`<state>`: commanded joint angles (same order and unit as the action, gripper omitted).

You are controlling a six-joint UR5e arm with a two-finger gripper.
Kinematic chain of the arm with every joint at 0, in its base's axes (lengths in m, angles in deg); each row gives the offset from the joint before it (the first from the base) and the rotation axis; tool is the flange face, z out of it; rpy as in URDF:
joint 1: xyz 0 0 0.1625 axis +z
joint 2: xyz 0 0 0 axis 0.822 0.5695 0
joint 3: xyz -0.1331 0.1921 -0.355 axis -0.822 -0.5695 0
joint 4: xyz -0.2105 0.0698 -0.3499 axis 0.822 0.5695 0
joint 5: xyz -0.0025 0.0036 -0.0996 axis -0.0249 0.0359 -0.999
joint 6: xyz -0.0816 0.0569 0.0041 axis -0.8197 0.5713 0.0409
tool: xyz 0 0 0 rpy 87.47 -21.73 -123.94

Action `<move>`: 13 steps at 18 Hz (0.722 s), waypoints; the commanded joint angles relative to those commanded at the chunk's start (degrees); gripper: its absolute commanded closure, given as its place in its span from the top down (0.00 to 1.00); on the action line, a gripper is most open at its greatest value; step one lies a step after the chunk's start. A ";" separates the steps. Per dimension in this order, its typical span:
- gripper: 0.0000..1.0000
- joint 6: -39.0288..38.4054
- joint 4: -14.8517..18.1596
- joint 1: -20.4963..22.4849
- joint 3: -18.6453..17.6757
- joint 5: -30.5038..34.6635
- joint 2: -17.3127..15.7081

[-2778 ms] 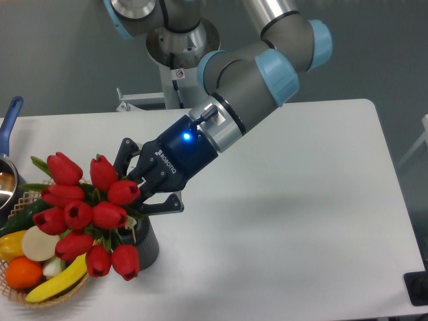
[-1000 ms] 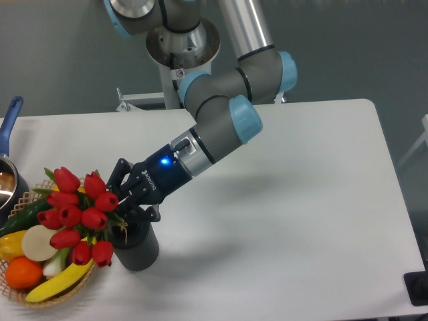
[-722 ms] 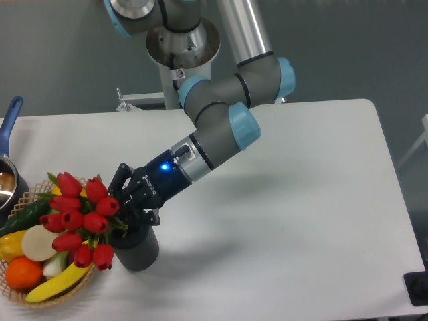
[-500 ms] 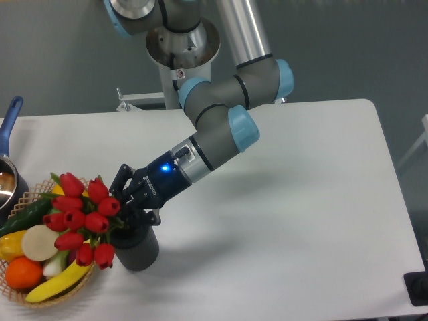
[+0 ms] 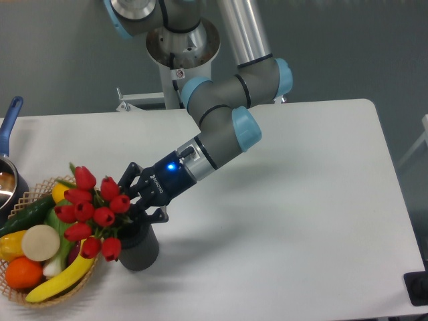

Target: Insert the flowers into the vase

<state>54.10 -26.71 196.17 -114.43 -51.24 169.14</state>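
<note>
Red tulip buds, green stems: the flowers [image 5: 92, 212] sit bunched just above the mouth of the vase [image 5: 138, 246], heads leaning left over the fruit basket [image 5: 40, 294]. Stems run down toward the vase mouth; whether they are already inside I cannot tell, since buds and tool hide the rim.

Tool [image 5: 142, 206] is at the stem end of the bunch, right above the vase. I cannot tell how wide its fingers stand or whether they have the stems pinched; dark fingers against dark vase, with leaves in front.

Handling, my judgement:
- Bunch looks light and top-heavy, all the bulk in the buds. It will want to tip toward the heavy side once let go.
- Stems look thin and bendable, easy to crush or kink. Buds will not stand squeezing. Best hold is low on the gathered stems, below the leaves, never on the heads.
- Vase looks thick-walled and matte, short and squat, so probably steady on the bench [image 5: 301, 200]. A sideways push from the tool at the rim could still slide it.
- Basket sits just beside the vase on the left; leaning buds overhang it.

Writing: pale lettering runs along the tool body, near the blue light [image 5: 172, 167]. Too small and slanted here to read with confidence. No other labels that I can make out.
</note>
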 joint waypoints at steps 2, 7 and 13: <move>0.53 -0.09 -0.09 0.53 -0.79 0.00 -0.09; 0.67 -0.18 -0.09 1.94 -1.76 0.00 -0.35; 0.81 -0.18 -0.09 3.60 -2.37 0.00 -0.53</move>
<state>53.93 -26.79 199.78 -116.81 -51.24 168.61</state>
